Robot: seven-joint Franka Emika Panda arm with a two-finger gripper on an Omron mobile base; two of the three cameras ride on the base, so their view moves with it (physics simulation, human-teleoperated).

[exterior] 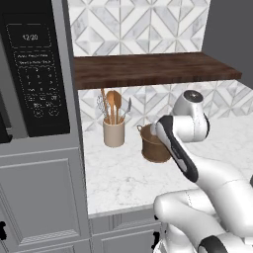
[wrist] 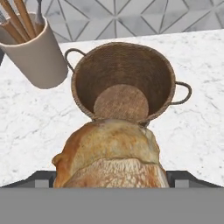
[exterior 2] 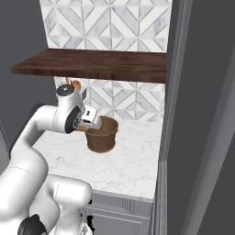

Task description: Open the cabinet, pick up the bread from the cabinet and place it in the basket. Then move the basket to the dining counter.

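Golden-brown bread (wrist: pixel 111 153) sits grasped in the wide-spread jaws just short of the empty basket (wrist: pixel 124 81) on the marble tabletop (exterior: pixel 118 178), so the placing step likely needs a short forward reach before release.

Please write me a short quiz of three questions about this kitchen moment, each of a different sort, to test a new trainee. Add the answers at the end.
1. True or false: the bread already lies on the floor of the basket.
2. What stands on the worktop beside the basket? A) a kettle B) a beige crock of utensils C) a plate
3. Fill in: in the hand view the basket's inside is ____.

Key
1. False: the bread sits close in front of the hand camera, on the near side of the basket's rim.
2. B
3. empty
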